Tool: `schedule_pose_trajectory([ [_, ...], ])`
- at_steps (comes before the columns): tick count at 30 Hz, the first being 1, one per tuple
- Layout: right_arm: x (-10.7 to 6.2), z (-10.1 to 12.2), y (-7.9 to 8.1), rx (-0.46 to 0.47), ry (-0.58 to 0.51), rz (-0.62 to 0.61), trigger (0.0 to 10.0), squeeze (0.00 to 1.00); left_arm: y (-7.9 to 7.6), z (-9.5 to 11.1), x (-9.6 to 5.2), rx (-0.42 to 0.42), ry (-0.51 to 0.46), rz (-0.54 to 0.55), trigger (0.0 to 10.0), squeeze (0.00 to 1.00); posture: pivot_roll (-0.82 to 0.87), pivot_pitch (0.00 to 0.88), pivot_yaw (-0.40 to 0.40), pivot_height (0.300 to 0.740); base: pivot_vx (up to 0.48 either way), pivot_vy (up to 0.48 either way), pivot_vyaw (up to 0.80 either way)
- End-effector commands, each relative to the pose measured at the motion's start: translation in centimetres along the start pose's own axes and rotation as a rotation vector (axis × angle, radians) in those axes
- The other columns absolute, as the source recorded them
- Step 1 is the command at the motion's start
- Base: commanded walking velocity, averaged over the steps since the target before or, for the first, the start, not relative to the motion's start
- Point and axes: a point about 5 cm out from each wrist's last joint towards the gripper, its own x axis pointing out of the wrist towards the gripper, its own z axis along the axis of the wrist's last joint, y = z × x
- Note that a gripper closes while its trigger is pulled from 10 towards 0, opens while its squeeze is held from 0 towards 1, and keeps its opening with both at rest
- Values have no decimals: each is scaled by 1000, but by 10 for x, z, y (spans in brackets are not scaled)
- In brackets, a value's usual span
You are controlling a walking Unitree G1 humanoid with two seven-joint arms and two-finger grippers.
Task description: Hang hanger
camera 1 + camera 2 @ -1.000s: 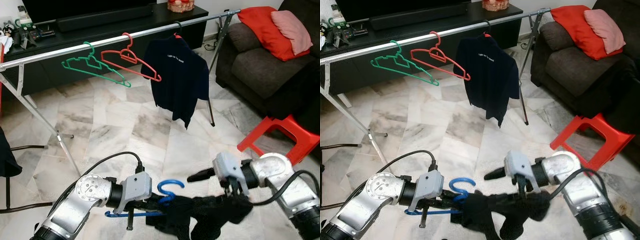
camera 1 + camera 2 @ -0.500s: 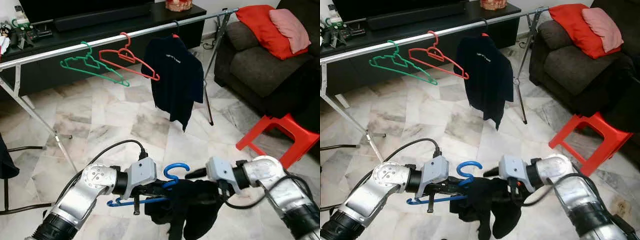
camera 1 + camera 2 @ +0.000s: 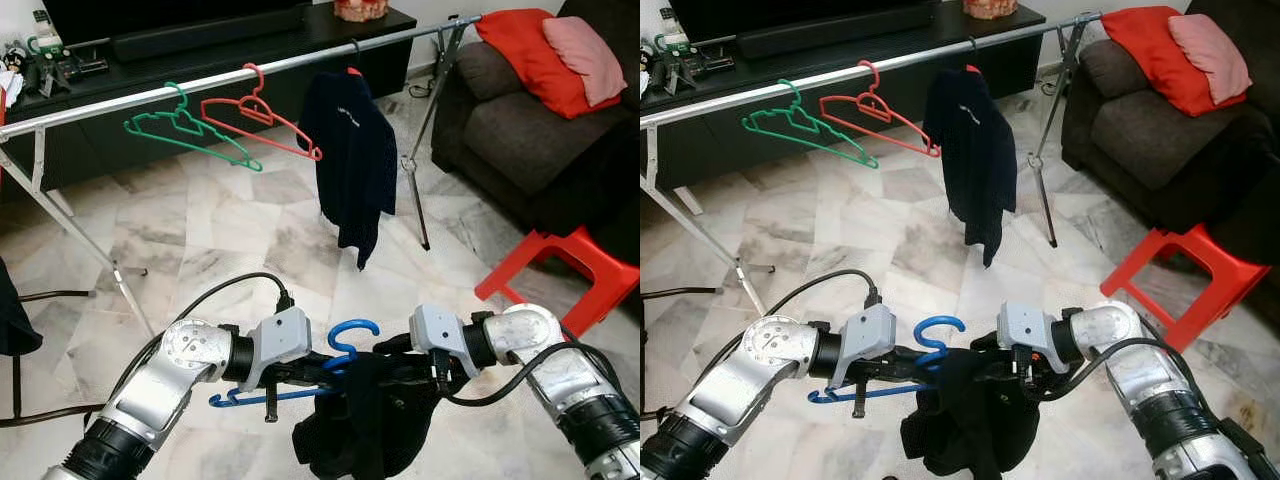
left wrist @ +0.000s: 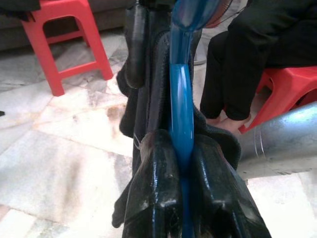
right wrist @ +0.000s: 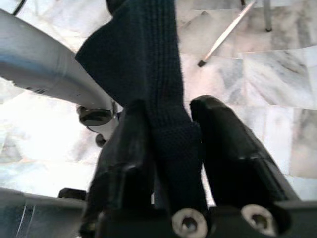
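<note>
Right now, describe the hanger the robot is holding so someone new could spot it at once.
Look below the long silver clothes rail, down between the robot's two arms. The blue hanger sits clamped in the left tool with a black garment draped over it. The green hanger and red hanger hang bare on the rail.

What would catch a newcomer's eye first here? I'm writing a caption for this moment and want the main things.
Low in front of the robot, the left gripper is shut on a blue hanger and the right gripper is open around the dark garment hanging from it. Beyond them, a metal rail crosses the room carrying a green hanger, a red hanger and a dark shirt.
</note>
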Motion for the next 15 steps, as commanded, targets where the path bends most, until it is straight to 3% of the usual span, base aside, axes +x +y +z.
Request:
schedule_pose_trajectory([
  [1, -1, -2, 1, 3, 10, 24, 0, 0, -1, 13, 0, 35, -57, -45, 10000, 0, -41, 223, 27, 740, 0, 0, 0],
  [15, 5, -8, 12, 5, 19, 88, 0, 0, 0, 19, 3, 58, -74, -60, 10000, 0, -42, 202, 31, 740, 0, 0, 0],
])
